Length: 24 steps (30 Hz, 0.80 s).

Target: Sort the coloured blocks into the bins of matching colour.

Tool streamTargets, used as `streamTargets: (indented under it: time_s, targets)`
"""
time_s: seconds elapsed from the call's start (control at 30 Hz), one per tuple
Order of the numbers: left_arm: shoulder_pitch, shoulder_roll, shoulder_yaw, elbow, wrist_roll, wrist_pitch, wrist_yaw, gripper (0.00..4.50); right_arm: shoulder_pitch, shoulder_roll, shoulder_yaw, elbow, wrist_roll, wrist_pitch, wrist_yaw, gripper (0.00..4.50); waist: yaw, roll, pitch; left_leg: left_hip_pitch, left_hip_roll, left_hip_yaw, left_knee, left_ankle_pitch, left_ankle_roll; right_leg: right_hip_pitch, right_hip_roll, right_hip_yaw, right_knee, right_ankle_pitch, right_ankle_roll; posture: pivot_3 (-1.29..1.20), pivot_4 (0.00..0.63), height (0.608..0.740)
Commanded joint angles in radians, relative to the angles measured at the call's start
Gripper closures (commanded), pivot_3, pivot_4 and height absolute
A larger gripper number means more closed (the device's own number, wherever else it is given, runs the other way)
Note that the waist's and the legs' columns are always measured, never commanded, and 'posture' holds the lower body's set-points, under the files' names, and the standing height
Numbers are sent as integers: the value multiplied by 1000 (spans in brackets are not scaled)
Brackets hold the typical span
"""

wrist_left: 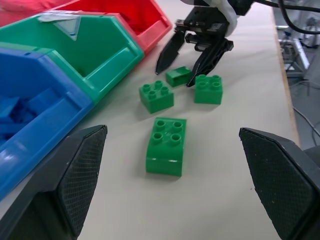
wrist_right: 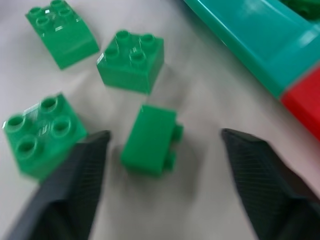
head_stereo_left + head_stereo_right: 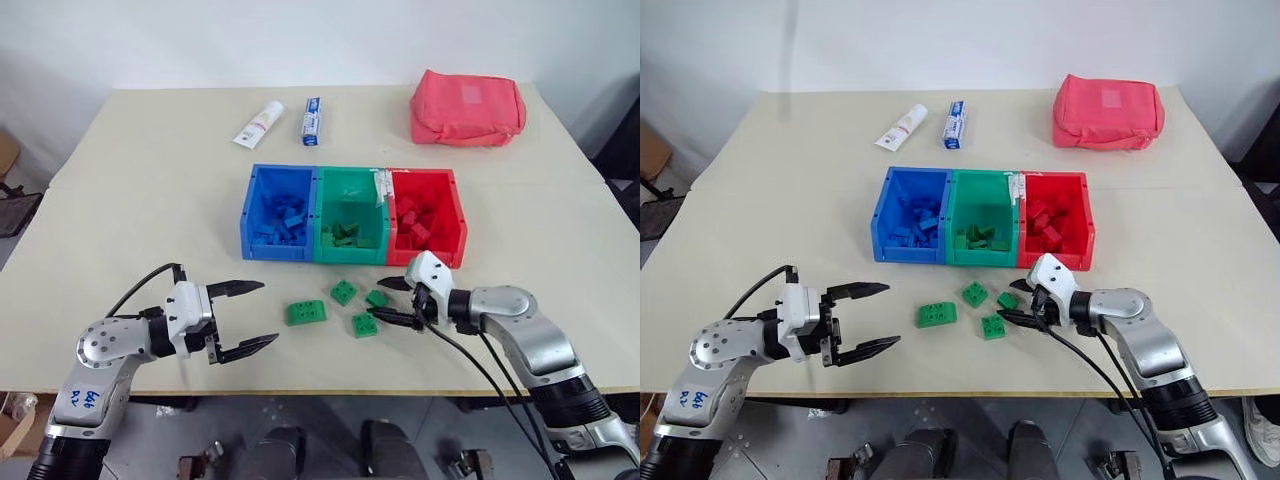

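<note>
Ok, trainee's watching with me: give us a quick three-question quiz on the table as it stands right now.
1. How many green blocks lie loose on the table in front of the bins?
2. True or false: the right gripper has its fingers on either side of a green block lying on its side.
3. Which thing lies behind the red bin? A) pink-red pouch B) white tube C) blue-and-white box

Key: 1) four; 2) true; 3) A

The left gripper [image 3: 242, 318] hovered level, jaws wide apart; the right gripper [image 3: 397, 302] pointed slightly down, jaws seemingly part-closed.
</note>
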Motion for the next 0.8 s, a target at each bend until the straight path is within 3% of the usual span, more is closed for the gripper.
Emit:
streamTargets:
  time_s: [0.03,0.13,0.17,0.23,0.33,0.53,0.8]
  targets:
    - [16,-3,14,-46,-18,0,11,0,9,1,13,-14,-3,1,9,2395,1,0,0,0,0,0,0,0,0,0,0,0,0,0,0,0,150,740]
    - [15,-15,17,-52,-32,10,22,0,11,-10,-3,-36,14,1,22,3436,1,0,0,0,0,0,0,0,0,0,0,0,0,0,0,0,150,740]
    - [14,-23,21,-56,-43,16,29,0,12,-17,-15,-53,27,2,31,3568,1,0,0,0,0,0,0,0,0,0,0,0,0,0,0,0,150,740]
    - [-11,-61,63,-73,-113,82,109,0,-12,-17,-67,-124,108,70,38,3561,1,0,0,0,0,0,0,0,0,0,0,0,0,0,0,0,150,740]
    - [-16,-68,94,-77,-108,96,147,0,-134,30,-127,-130,150,142,-53,3561,-7,0,0,-1,0,0,1,0,0,-1,0,0,0,0,0,0,150,740]
    - [9,-64,97,-62,-70,72,148,0,-351,128,-104,94,32,93,-215,3561,-7,0,0,1,3,2,-1,-1,-2,-2,2,1,1,0,-1,0,150,740]
    - [5,-65,98,-32,-39,44,148,0,-374,135,-85,127,24,34,-161,820,-3,0,0,-2,0,2,0,-1,0,-3,1,0,1,1,-1,0,150,740]
